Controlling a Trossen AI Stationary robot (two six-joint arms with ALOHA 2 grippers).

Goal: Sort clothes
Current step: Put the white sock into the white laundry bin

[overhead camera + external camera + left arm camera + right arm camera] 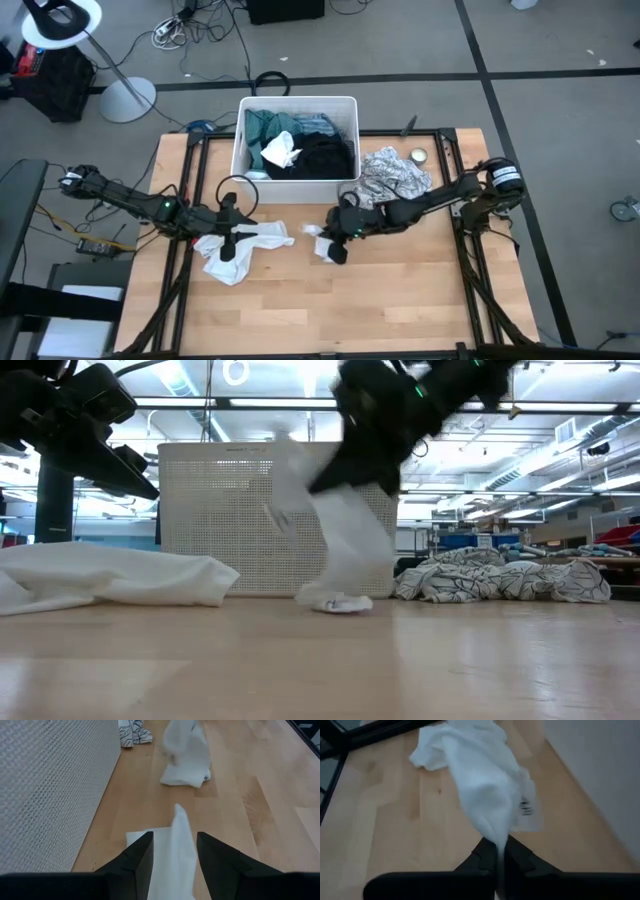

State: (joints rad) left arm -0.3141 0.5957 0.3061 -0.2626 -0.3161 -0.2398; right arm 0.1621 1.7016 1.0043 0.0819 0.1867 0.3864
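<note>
Right gripper (337, 247) is near the middle of the table (400, 300), fingers pinched closed on a small white cloth (345, 540). The cloth hangs from the grip, and its lower end rests on the wood in a small bunch just in front of the tub (345, 185). Right wrist view shows the fabric clamped between the two fingers (517, 857).

Left gripper (230, 238) sits toward the left edge of the table, fingers spread apart well above a larger white garment (250, 243). That garment lies flat and spread on the wood.

White tub stands at the back edge of the table, at its middle. It holds teal (262, 125), black (325, 155), blue-striped (315, 123) and white (278, 153) pieces. A white-grey patterned garment (395, 172) lies crumpled on the table just right of the tub, toward the back right corner.
</note>
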